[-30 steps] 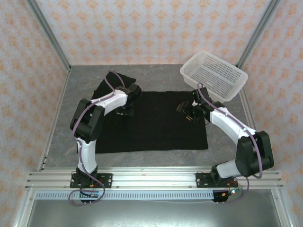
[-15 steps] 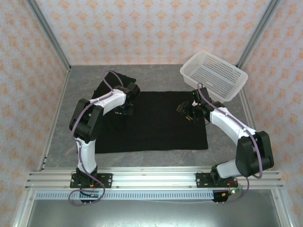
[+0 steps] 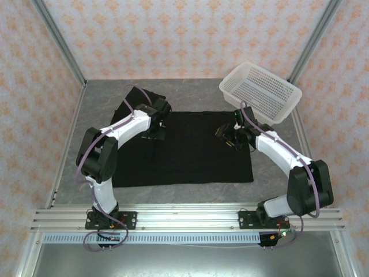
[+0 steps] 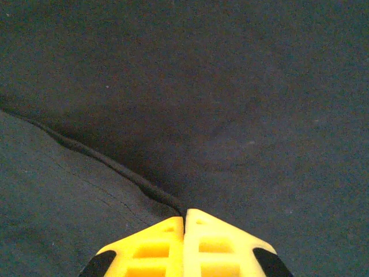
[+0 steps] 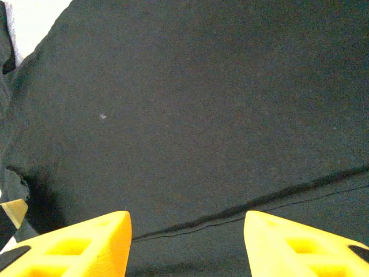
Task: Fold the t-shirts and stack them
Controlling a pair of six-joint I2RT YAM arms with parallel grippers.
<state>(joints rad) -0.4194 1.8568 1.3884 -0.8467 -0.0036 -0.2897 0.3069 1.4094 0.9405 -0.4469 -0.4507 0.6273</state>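
Note:
The black t-shirt [image 3: 196, 156] lies spread flat on the grey table, plain side up, with a sleeve bunched at its far left [image 3: 144, 95]. My left gripper [image 3: 154, 135] is raised a little over the shirt's far-left part. In the left wrist view its yellow fingers [image 4: 185, 214] are pressed together, and a raised fold edge of the t-shirt [image 4: 104, 158] runs straight into their tips. My right gripper [image 3: 226, 137] hovers low over the shirt's far-right part. In the right wrist view it [image 5: 185, 218] stands open, with a stitched hem [image 5: 259, 202] crossing the gap between the fingers.
A white perforated basket [image 3: 262, 92] rests tilted at the back right, close behind the right gripper. Metal frame posts and patterned walls close in the table. Bare grey tabletop [image 3: 92, 144] shows left of the shirt and along the near edge.
The left gripper has closed on the shirt's fold. Its arm has stretched, the elbow swinging out to the left. The right arm has stayed nearly still.

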